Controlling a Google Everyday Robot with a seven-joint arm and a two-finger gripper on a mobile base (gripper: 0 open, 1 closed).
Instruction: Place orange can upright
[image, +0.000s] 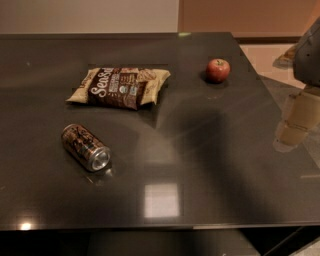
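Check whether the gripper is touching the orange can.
Apart. The camera view shows the gripper at the right edge, a wide stretch of table separating it from the orange can.

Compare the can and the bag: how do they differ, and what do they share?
The can is smaller than the bag. The can is a metal cylinder on its side; the bag is a flat, crinkled packet. The can lies nearer the camera, the bag farther back. Both are brown with print and rest on the table, untouched; the tool hangs at the right edge.
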